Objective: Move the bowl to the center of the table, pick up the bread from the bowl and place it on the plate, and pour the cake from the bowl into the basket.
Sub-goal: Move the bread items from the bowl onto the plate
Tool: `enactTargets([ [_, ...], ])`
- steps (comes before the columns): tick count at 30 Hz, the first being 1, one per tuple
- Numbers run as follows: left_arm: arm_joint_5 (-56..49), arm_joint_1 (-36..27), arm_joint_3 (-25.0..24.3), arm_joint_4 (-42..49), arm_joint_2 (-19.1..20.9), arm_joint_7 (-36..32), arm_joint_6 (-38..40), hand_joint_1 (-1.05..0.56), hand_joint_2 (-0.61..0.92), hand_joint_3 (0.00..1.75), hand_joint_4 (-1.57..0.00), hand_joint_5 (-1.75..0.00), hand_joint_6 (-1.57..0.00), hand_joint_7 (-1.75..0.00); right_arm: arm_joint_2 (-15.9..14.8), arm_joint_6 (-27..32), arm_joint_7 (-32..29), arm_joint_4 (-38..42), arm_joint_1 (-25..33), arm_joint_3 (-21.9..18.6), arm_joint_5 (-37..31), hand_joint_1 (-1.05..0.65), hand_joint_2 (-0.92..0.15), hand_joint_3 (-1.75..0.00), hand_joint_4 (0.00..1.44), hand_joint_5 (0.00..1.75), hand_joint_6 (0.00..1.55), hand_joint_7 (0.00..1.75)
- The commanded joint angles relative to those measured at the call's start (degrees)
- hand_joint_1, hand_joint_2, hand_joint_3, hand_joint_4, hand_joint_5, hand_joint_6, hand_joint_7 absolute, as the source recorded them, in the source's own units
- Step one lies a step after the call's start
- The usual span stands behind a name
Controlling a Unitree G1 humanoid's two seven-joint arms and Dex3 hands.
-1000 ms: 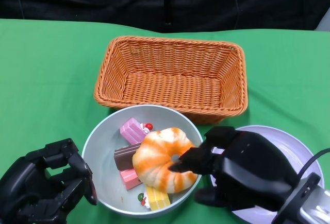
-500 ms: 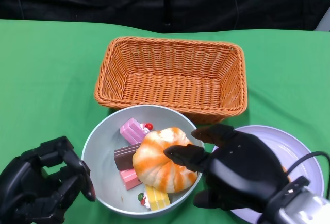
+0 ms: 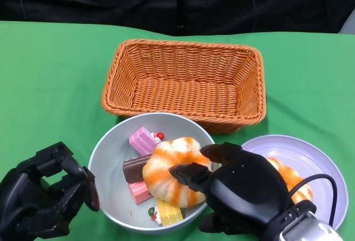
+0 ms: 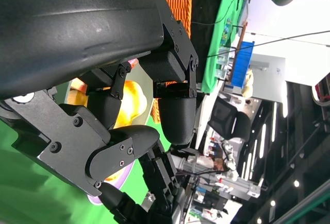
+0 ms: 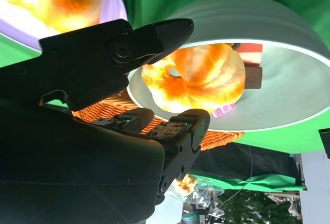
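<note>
right hand (image 3: 238,188) reaches into the bowl (image 3: 105,147) from the bowl's right rim, fingers (image 3: 191,173) spread apart and extended over the bread (image 3: 169,174). fingertips lie on or just above the bread's right side; contact cannot be confirmed, and no closed grip shows. in the right wrist view the same hand (image 5: 154,74) has its fingers parted, with the bread (image 5: 201,77) visible in the gap between them, inside the bowl (image 5: 289,105).

the bread is a round orange-and-white ring lying in the bowl, directly ahead of the right hand's fingertips. cake pieces share the bowl: a pink piece (image 3: 142,139) beyond the bread, a brown piece (image 3: 133,168) to its left, a yellow piece (image 3: 168,213) on its near side.

plate (image 3: 327,169) lies just beside the right hand, on its right, with an orange bread-like item (image 3: 288,177) on it, partly hidden by the hand.

basket (image 3: 186,83) stands beyond the bowl, its near wall just beside the bowl's far rim.

left hand (image 3: 41,194) sits just left of the bowl, fingers curled inward, holding nothing; contact with the bowl rim cannot be determined.
</note>
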State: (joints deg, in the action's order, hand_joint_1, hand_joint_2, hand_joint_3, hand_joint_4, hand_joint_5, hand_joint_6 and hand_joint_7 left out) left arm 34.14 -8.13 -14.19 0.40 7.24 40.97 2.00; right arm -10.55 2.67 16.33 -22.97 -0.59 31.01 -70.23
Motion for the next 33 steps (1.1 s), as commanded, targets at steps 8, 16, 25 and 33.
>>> enactTargets([
  [8, 2.6, -0.1, -2.8, -2.1, 0.3, -3.8, 1.9, -0.12, 0.42, 1.28, -0.92, -1.74, -0.85, -1.42, 3.5, 4.7, -5.8, 3.6, -0.5, 0.2, -2.4, -0.71, -0.91, -0.01, 0.38, 0.08, 0.44, 0.01],
  [16, 2.6, -0.1, -2.8, -2.2, 0.3, -3.8, 2.1, -0.12, 0.41, 1.29, -0.92, -1.74, -0.85, -1.42, 3.4, 5.1, -6.0, 3.6, -0.6, 0.5, -2.3, -0.71, -0.92, 0.0, 0.39, 0.06, 0.44, 0.0],
  [25, 4.0, 0.3, -4.1, -1.9, -0.3, -4.0, 1.2, -0.11, 0.39, 1.4, -0.93, -1.75, -0.84, -1.47, 9.8, 12.7, -7.5, 8.9, -2.4, 2.9, -7.7, -0.66, -0.9, 0.0, 0.41, 0.05, 0.45, 0.01],
  [33, 4.2, 0.0, -4.0, -2.0, -0.3, -3.8, 1.6, -0.1, 0.37, 1.41, -0.93, -1.75, -0.83, -1.48, 9.3, 13.0, -7.0, 7.4, -2.2, 3.0, -7.4, -0.66, -0.9, 0.0, 0.42, 0.04, 0.45, 0.0],
])
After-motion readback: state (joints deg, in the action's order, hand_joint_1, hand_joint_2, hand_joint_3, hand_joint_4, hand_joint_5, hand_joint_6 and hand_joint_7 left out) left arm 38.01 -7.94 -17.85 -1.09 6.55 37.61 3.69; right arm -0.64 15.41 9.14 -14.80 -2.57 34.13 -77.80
